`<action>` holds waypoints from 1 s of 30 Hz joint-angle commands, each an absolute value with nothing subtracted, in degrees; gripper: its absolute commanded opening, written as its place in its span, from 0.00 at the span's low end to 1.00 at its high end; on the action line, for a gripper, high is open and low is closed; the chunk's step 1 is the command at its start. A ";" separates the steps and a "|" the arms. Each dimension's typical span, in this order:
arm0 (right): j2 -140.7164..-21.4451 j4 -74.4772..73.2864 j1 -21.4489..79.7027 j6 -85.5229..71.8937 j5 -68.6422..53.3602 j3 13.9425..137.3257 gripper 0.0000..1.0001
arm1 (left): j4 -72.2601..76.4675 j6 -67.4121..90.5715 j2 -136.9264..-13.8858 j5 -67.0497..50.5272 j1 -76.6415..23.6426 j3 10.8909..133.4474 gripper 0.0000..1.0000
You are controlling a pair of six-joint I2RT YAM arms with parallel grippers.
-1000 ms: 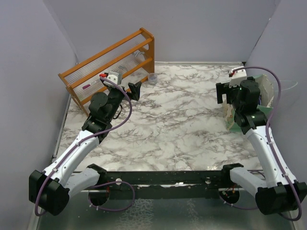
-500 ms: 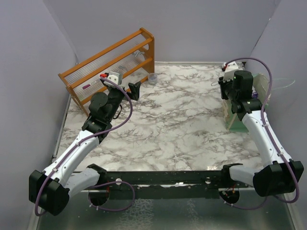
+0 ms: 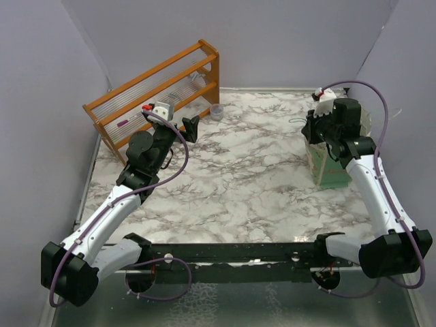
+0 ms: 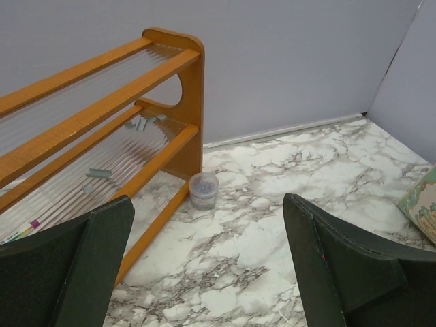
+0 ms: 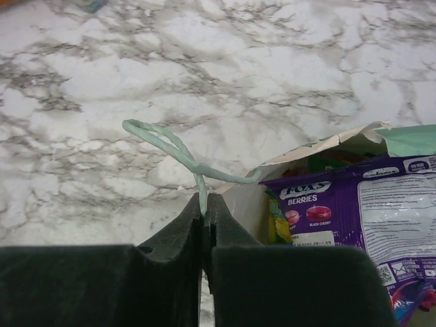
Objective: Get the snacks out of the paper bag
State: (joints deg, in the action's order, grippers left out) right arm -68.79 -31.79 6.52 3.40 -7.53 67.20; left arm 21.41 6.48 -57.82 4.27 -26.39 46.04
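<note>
**Green handle pinched, bag drawn in from the right edge**

Clenched tight, the right gripper (image 5: 204, 208) grips the bag's pale green twisted handle (image 5: 170, 146) between its dark pads. The loop stands out beyond them over the marble counter (image 3: 238, 170). Compared with a second ago, this gripper has swung a little inward. The paper bag (image 3: 332, 174) has come with it. It then gaped open toward the right wall; now it stands narrower and closer to upright near the right edge. The left gripper (image 4: 208, 266) has not moved. Its fingers are spread wide on nothing, above the far left part of the counter.

Through the bag's torn cream mouth the right wrist view shows a purple packet (image 5: 340, 211) printed "FOX'S BERRIES". A yellow-green packet (image 5: 276, 221) is wedged beside it against the bag wall, and a blue-and-red packet corner (image 5: 409, 300) is cut off at the picture's lower border.

An orange wooden rack (image 4: 102, 122) stands in the far left corner. A few small flat pieces lie on its ribbed shelves, too small to identify. A small clear cup (image 4: 204, 190) sits on the counter just beside the rack's end post.

From above, the right arm's wrist covers the bag's mouth, so nothing inside shows there. How many packets lie deeper cannot be told. The left wrist view catches only a sliver of the bag's printed front at its right border.
</note>
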 commanded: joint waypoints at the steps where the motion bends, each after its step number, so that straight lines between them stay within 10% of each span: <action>1: -66.60 -33.68 6.77 1.04 -20.24 70.27 0.01 | 21.75 5.33 -57.91 5.71 -26.81 46.84 0.93; 16: -62.65 -34.01 9.07 -6.49 -42.21 69.61 0.01 | 20.32 4.11 -58.98 6.25 -26.81 47.78 0.93; 30: -71.56 -13.33 42.21 -24.70 -26.38 70.94 0.01 | 0.82 9.70 -55.23 14.09 -27.55 54.87 0.91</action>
State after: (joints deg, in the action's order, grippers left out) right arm -67.59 -26.68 34.39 -17.50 -30.72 67.51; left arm 14.09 4.58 -58.96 9.52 -27.14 48.93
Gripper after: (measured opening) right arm 0.024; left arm 0.911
